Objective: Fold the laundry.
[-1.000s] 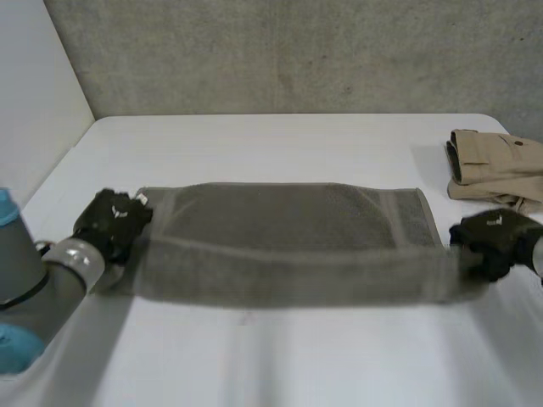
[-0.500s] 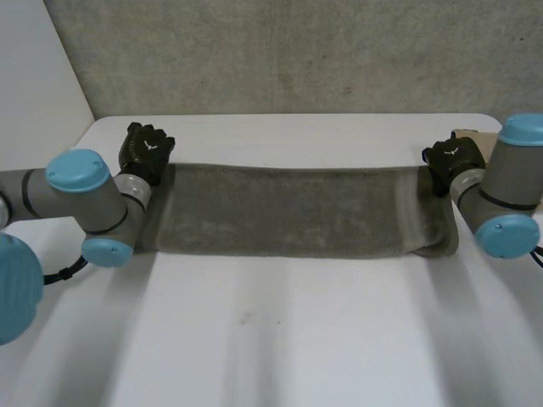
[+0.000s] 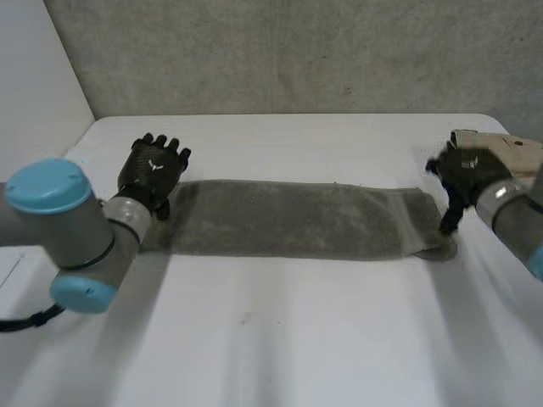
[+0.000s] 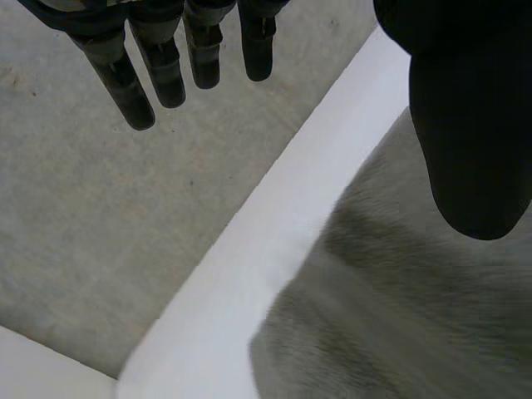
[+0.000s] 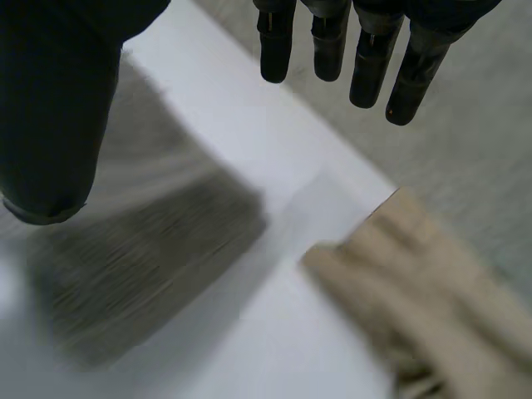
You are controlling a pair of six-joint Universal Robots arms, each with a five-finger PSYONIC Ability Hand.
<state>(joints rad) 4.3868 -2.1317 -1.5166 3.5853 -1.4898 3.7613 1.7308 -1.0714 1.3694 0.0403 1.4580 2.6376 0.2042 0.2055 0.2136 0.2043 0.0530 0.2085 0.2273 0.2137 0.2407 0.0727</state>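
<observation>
Head view: grey towel (image 3: 297,219) in long folded strip; left hand (image 3: 154,170), right hand (image 3: 464,174) spread and empty at its ends. Square the edges before folding end to end.

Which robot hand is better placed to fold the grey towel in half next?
Probably the left robot hand: open beside the towel's end; the right robot hand hangs by folded beige clothing.

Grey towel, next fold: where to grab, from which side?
Likely pinch the grey towel at its two short ends, each hand coming from its own side: it lies flat as a long strip, left hand and right hand open at those ends.
</observation>
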